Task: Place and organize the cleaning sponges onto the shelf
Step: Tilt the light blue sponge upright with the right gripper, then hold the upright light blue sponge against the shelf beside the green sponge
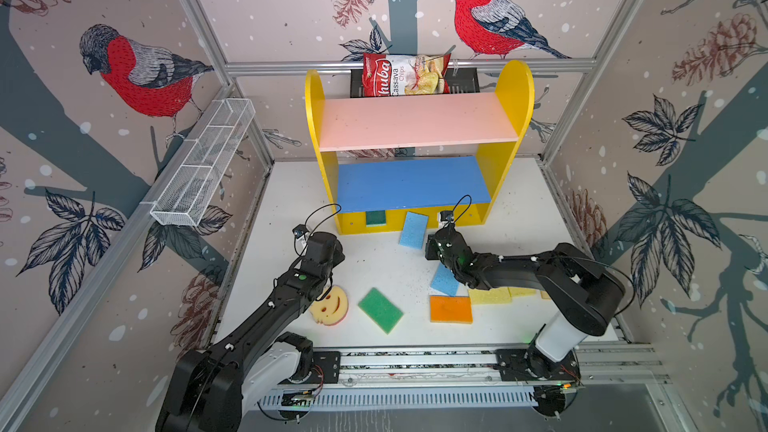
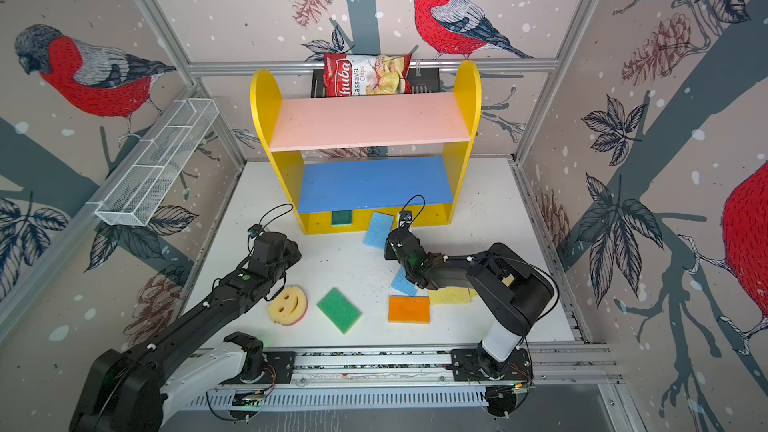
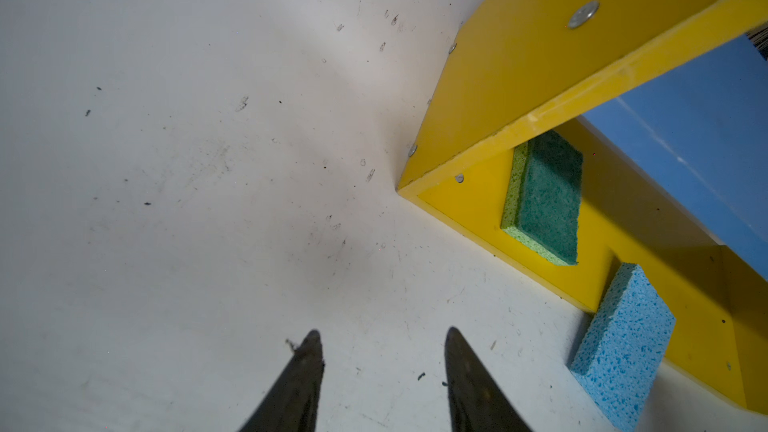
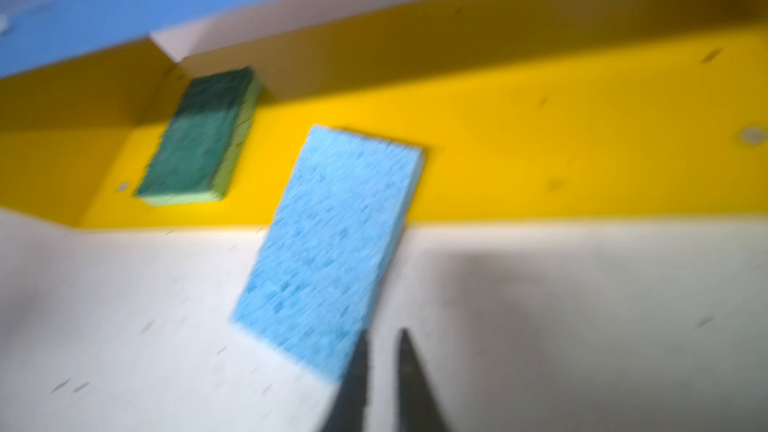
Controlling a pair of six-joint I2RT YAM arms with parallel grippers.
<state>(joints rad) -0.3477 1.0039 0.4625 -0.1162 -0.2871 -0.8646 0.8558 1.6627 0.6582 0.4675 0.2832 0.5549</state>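
In both top views you see the shelf (image 1: pixel 415 122) at the 12 o'clock side of the white table (image 1: pixel 519 243). A dark green sponge (image 1: pixel 375 217) lies on its yellow base, under the blue board. A light blue sponge (image 1: pixel 413 229) lies tilted, with its far end on the edge of the base and its near end on the table.

The other sponges lie on the table. A round smiley sponge (image 1: pixel 330 305) is at 8 o'clock, partly under the left arm. A green sponge (image 1: pixel 380 310) is at 6 o'clock and an orange sponge (image 1: pixel 451 309) at 5 o'clock. A second light blue sponge (image 1: pixel 442 280) and a yellow sponge (image 1: pixel 490 296) are at 4 o'clock, partly hidden by the right arm.

In the left wrist view, the left gripper (image 3: pixel 383 332) is released: its fingers stand apart over bare table, with nothing between them.

The right wrist view is blurred. The right gripper (image 4: pixel 384 332) is clenched, with only a thin gap and nothing in it. Its tips are just beside the near corner of the tilted light blue sponge; you cannot tell if they touch it.
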